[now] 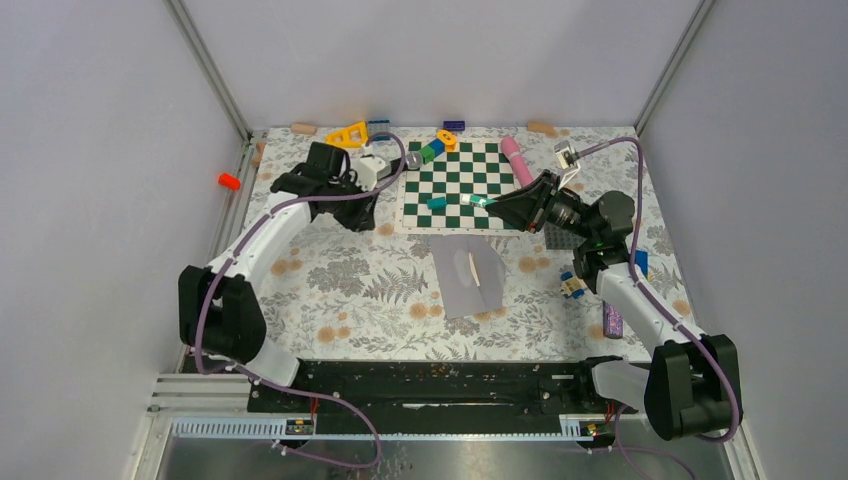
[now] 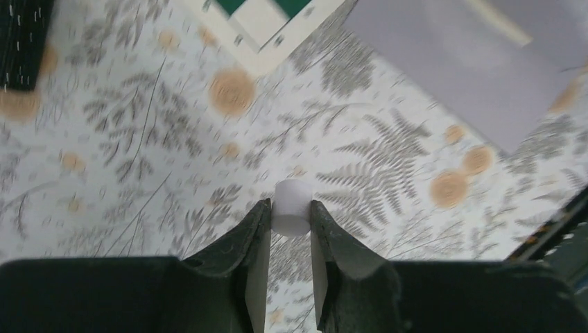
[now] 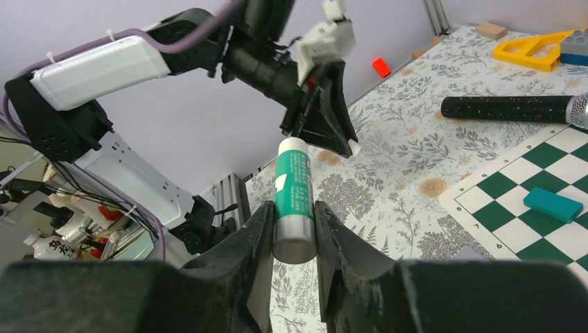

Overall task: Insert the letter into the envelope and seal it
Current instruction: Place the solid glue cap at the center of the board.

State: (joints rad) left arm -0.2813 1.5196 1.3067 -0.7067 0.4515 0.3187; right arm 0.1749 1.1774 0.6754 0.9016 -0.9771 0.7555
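Centrally, the envelope (image 1: 466,277) lies flat on the floral table (image 1: 330,280), just on the near side of the chessboard (image 1: 460,185) and between the two arms, with a pale cream strip showing on its grey face. Neither gripper touches it. The left gripper (image 2: 289,211) is clenched on a small white cap (image 2: 292,194), pinched upright between its two fingers, and hangs above bare floral cloth, with a corner of the envelope off to one side in its wrist view. From above, this gripper sits by the left edge of the chessboard. The right gripper (image 3: 292,211) is grasping a glue stick (image 3: 293,184), a green tube with a white tip, clamped near its grey base and pointing away from the fingers toward the left gripper. From above, the stick's tip reaches over the right near part of the chessboard. A teal block (image 3: 552,205) lies on the board, apart from both grippers.
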